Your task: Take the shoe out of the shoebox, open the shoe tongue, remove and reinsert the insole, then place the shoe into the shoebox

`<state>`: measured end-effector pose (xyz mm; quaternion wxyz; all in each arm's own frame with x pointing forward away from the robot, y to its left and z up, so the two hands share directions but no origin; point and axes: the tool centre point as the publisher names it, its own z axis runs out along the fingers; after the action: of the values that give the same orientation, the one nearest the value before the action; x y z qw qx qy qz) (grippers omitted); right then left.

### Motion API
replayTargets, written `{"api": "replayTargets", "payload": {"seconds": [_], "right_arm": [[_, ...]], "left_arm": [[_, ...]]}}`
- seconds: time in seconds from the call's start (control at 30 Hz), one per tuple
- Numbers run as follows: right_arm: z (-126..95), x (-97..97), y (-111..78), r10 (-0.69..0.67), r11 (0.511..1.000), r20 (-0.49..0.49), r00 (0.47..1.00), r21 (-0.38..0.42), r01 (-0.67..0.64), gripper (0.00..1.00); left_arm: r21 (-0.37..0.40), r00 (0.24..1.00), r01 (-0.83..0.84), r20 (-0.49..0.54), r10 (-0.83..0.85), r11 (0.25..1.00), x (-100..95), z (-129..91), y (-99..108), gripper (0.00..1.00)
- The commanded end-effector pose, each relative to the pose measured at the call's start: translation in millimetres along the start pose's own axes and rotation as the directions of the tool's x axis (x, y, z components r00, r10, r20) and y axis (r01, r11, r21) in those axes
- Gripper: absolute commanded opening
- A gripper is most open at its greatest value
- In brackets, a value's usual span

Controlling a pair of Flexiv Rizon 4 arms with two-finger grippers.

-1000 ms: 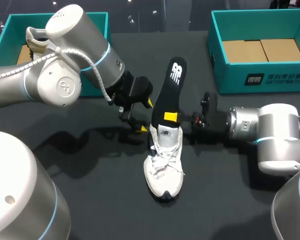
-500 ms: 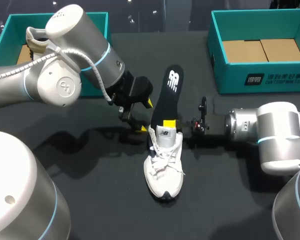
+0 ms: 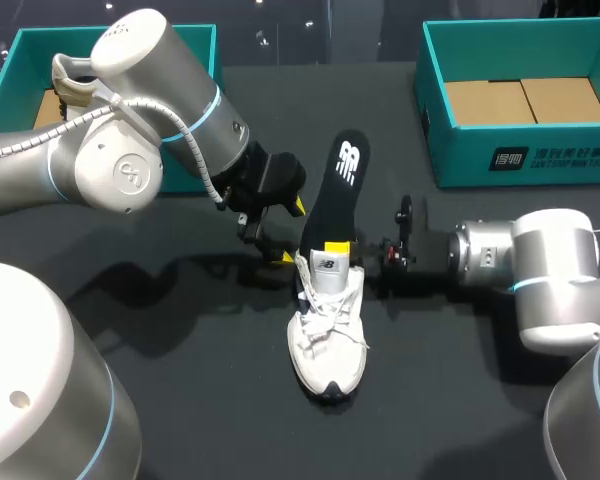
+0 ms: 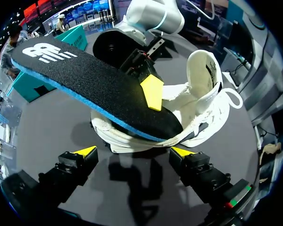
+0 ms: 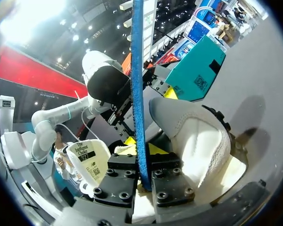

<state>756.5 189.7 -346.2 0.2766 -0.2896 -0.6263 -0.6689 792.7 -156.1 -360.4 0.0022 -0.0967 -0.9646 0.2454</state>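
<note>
At the worktop's far left corner a teal shoebox (image 3: 20, 45) is seen, with a pale item (image 3: 72, 85) inside it largely hidden by the left arm. The left gripper (image 3: 289, 232) is spread wide with nothing held, just beside the heel of the white sneaker (image 3: 328, 335). The sneaker lies mid-worktop, toe toward the near edge, long axis running near to far. The black insole (image 3: 338, 190) is clamped by the right gripper (image 3: 338, 247), its toe end tucked in the collar and its heel end raised toward the far edge. Sliding it in along that axis is judged the step in hand, and the right arm is placed for it. At the far right corner the second shoebox (image 3: 520, 168) is shown holding only a cardboard liner (image 3: 525, 100).
</note>
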Motion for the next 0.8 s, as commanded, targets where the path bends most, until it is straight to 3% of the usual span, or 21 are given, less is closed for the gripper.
{"api": "replayTargets", "payload": {"seconds": [0.03,0.3,0.8], "right_arm": [[1.5,-3.4,-7.6,-0.013,1.0,-0.012,1.0,-0.004,0.013,0.11],[2.6,2.7,-2.3,-0.045,0.999,-0.018,0.999,-0.005,0.045,0.21],[4.1,7.2,7.5,-0.113,0.994,-0.03,0.993,0.003,0.113,0.23]], "left_arm": [[-0.002,1.0,-0.001,0.001,0.001,1.0,0.2,0.4,0.1,1.0],[-0.002,1.0,-0.001,0.001,0.001,1.0,0.2,0.4,0.1,1.0],[-0.002,1.0,-0.001,0.001,0.001,1.0,0.2,0.4,0.1,1.0]]}}
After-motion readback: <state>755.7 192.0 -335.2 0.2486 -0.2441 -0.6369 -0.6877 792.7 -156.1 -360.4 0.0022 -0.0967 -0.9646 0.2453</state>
